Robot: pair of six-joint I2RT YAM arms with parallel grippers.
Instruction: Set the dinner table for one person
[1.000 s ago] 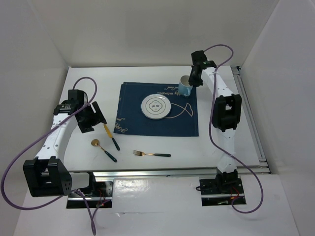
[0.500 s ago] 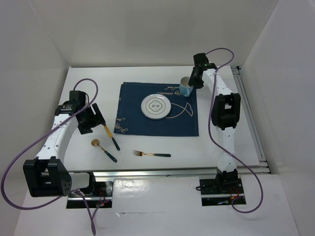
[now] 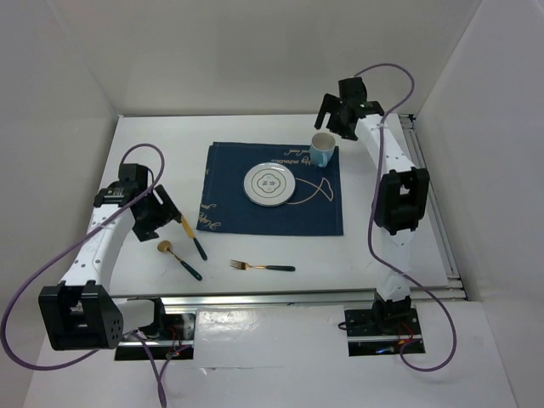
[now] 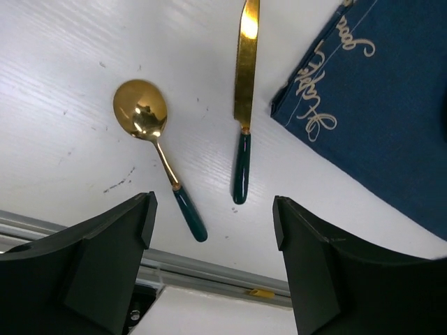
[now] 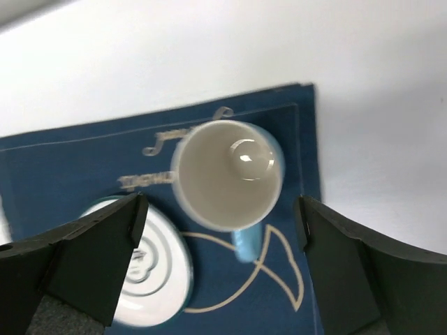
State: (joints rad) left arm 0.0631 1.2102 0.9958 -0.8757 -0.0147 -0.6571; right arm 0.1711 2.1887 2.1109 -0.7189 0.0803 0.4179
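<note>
On the white dinner table (image 3: 153,144) lies a navy placemat (image 3: 229,183) carrying a white plate (image 3: 270,185) and a light blue mug (image 3: 320,150) at its far right corner. My right gripper (image 3: 330,119) hovers open just above and behind the mug (image 5: 223,174), which stands upright and free between the wide jaws (image 5: 220,209). A gold knife (image 3: 192,236), a gold spoon (image 3: 178,257) and a fork (image 3: 262,267), all dark-handled, lie left of and below the mat. My left gripper (image 3: 164,210) hangs open and empty over the spoon (image 4: 141,115) and knife (image 4: 244,84).
A metal rail (image 4: 209,269) runs along the table's near edge, close to the cutlery handles. White walls enclose the table at the left, back and right. The placemat's corner (image 4: 377,105) lies right of the knife, and the plate (image 5: 150,272) sits beside the mug.
My right gripper opened, let go of the mug and lifted back from it; the mug stays standing on the mat. The left arm shifted slightly.
</note>
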